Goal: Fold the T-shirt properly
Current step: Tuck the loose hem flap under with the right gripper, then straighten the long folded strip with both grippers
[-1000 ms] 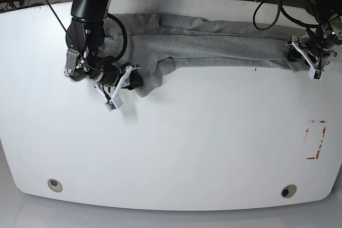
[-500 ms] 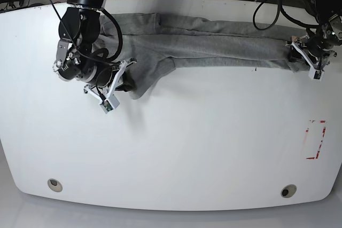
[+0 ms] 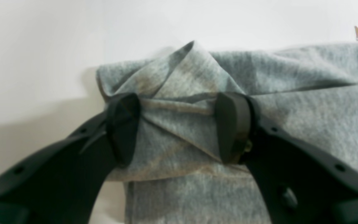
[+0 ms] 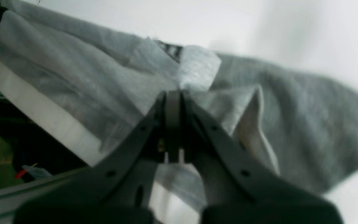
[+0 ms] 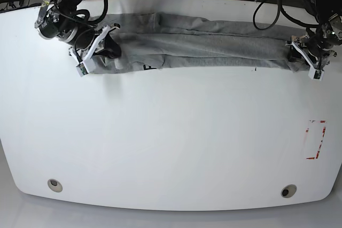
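- Two arms are at the T-shirt's ends, and it lies stretched as a long narrow band along the far side of the white worktop [image 5: 176,137].
- Its long axis runs side to side in the base view, parallel to the far edge, with lengthwise folds and creases along it.
- At the band's end on the base view's left, the right gripper [image 5: 101,44] has its jaws closed tight on a bunched fold of grey cloth; the right wrist view [image 4: 173,102] shows the two fingers meeting with fabric caught at their tips.
- Some dark print shows on the near edge of the cloth close to that end [image 5: 150,67], too small to read.
- At the opposite end, the left gripper [image 5: 310,57] sits over the gathered corner of the shirt.
- From the left wrist view, the left gripper [image 3: 179,124] has its jaws standing apart, a fold of grey cloth [image 3: 197,93] filling the gap between them and touching both pads [image 3: 228,127]; whether they press it firmly I cannot tell.
- Near the worktop's edge on the base view's right there is a red marked rectangle [image 5: 316,139], well apart from the shirt.
- Round fittings sit at the two near corners of the worktop [image 5: 54,185].
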